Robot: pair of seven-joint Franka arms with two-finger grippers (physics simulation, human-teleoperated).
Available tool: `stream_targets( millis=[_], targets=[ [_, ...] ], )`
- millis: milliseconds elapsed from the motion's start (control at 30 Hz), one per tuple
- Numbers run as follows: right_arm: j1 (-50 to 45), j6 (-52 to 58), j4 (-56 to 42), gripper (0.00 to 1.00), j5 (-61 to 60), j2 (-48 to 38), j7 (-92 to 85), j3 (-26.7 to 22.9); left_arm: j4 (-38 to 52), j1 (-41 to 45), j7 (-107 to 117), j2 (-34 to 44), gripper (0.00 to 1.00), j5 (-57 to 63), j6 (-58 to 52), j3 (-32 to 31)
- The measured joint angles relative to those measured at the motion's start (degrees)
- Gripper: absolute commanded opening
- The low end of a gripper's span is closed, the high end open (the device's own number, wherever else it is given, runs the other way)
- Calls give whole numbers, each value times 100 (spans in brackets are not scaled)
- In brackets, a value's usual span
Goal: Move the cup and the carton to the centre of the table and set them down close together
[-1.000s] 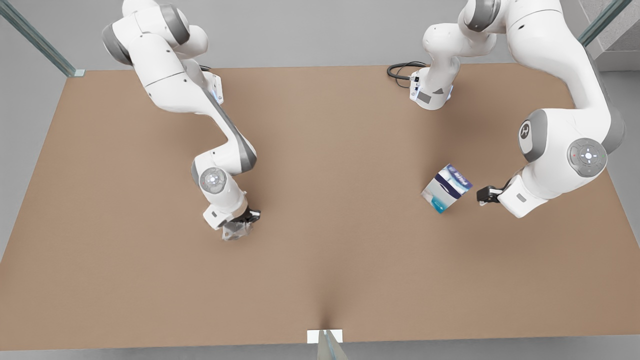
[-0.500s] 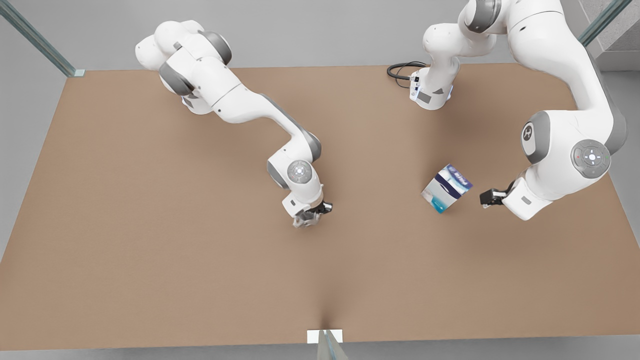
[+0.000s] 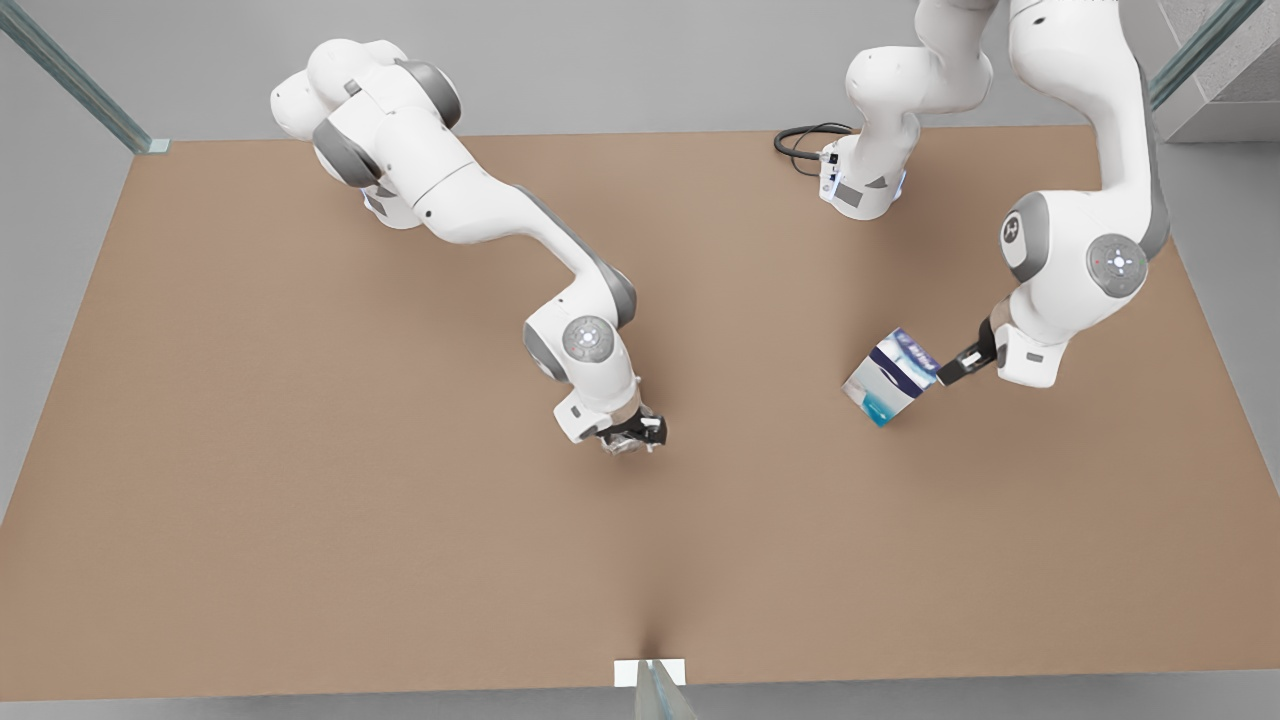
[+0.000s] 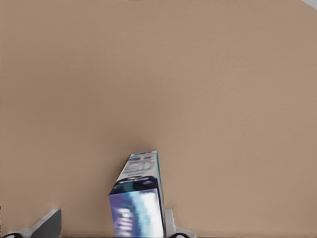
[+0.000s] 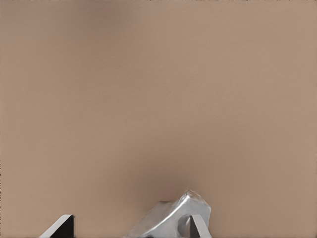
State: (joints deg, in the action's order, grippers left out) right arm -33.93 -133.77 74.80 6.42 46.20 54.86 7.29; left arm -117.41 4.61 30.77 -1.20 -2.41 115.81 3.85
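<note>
**A:** From the front, what's the room like?

**B:** Plain grey walls and floor, and a broad tan matte bench (image 3: 300,480) with nothing marked on it. Glassy struts stand at its corners, and a black cable (image 3: 800,140) coils by one arm's base at the far edge.

**A:** And the hands?

**B:** The right hand (image 3: 630,440) is low near the bench's middle, over the cup (image 3: 622,447), which is mostly hidden beneath it. On the front view's right, the left hand (image 3: 945,372) is at the purple-blue end of the carton (image 3: 893,377), which stands tilted on the bench.

**A:** Any writing on the carton?

**B:** White lettering on that end, too blurred to read.

**A:** From the left wrist?

**B:** The carton (image 4: 138,198) stands between the two fingers (image 4: 171,225), one just beside it, the other well apart. The hand is open, gripping nothing.

**A:** The right wrist?

**B:** The cup (image 5: 173,218) lies glossy and faceted between the fingertips (image 5: 199,227). One touches it, the other stands clear. I cannot tell whether it is gripped.
</note>
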Motion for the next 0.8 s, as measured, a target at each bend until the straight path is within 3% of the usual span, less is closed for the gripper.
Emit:
stream_targets(
  millis=[67,133,300,400,567,633,800],
  targets=[
    [39,114,291,100,55,-576,-19,-27,-142,-3,157,-3,100,-24,105,10],
    [282,1281,494,100,70,-1473,-189,-77,-175,-19,157,-113,100,-94,184,10],
    [1925,2931,1243,100,9,-3495,-2588,-246,-266,-1,166,-184,100,-456,223,10],
    [3009,3787,1157,100,13,-3776,-4405,-254,-265,11,166,-335,100,-633,347,2],
    [3986,3804,1374,100,-68,-4058,-5600,-474,-281,34,166,-503,100,-803,332,-7],
    [3334,3815,1343,100,-252,-4158,-5619,-985,-393,64,166,-504,100,-831,297,-7],
    [3320,3693,1033,100,-377,-3760,-5677,-1073,-425,172,175,-663,100,-859,254,-74]
  ],
)
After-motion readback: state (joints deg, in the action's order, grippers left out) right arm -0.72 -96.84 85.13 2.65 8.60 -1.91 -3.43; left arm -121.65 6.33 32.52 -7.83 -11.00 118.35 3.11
